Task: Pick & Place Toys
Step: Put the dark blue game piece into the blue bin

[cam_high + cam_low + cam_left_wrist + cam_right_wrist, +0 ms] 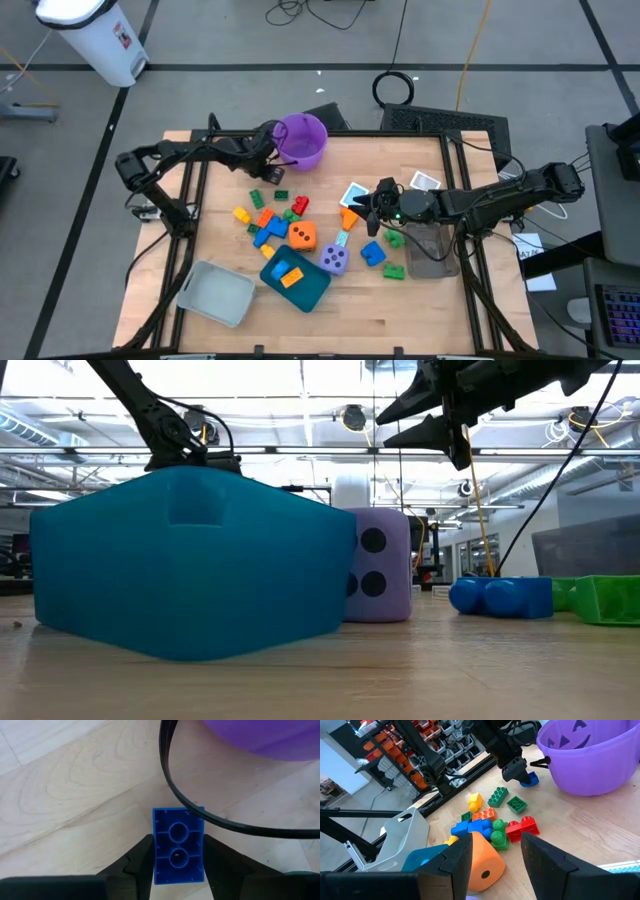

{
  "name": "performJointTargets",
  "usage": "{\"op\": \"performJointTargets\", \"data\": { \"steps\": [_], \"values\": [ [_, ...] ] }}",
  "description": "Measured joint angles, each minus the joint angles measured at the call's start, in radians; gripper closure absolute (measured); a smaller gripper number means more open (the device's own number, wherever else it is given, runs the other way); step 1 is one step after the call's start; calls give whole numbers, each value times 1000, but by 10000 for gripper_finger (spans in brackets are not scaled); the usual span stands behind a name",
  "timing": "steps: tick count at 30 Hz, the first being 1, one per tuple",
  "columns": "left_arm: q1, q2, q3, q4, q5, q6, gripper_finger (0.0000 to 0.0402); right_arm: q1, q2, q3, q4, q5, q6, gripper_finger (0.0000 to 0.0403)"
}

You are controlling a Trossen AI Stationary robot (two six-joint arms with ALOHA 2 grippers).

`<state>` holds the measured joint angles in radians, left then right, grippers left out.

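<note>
My left gripper (270, 170) points steeply down beside the purple bucket (300, 140) and is shut on a blue brick (178, 845), also seen in the right wrist view (530, 779). My right gripper (365, 208) hangs high over the table's middle, open (400, 422), with nothing between its fingers. Loose bricks (270, 220) lie in a cluster on the table. An orange die (302, 236) and a purple die (334, 260) rest on the wood next to the teal tray (300, 285). White-and-blue cards (355, 195) lie flat near the right gripper. My left gripper pinches the blue brick's two long sides (156, 855) between its two fingers, which come from above and lie across the brick. The brick's hollow underside faces the wrist camera. I cannot tell whether its lower end (178, 812) touches the table.
The bucket's thin black handle (200, 815) arcs just past the held brick. A grey tray (215, 292) sits near the front left, and a clear tray (432, 250) sits under the right arm. A blue brick (500, 597) and a green brick (605, 600) lie front right.
</note>
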<state>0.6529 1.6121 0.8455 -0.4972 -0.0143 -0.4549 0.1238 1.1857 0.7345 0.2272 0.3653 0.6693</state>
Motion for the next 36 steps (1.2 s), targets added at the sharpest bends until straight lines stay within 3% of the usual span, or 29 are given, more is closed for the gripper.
{"op": "performJointTargets", "data": {
  "steps": [8,14,24,29,33,36],
  "values": [
    [-6,-83,-2,-94,-1,12,254,0,0,0,0,0,-2,243],
    [-13,-250,-2,-162,36,28,255,0,0,0,0,0,-8,243],
    [-57,-640,-2,-105,320,36,256,0,0,0,57,-1,-27,243],
    [-150,-780,-2,16,408,-32,256,0,0,0,173,-1,-28,243],
    [-266,-827,-2,94,397,-98,256,0,0,0,249,-3,-27,243],
    [-377,-829,-2,138,329,-150,256,10,0,0,288,-6,-27,243]
  ]
}}
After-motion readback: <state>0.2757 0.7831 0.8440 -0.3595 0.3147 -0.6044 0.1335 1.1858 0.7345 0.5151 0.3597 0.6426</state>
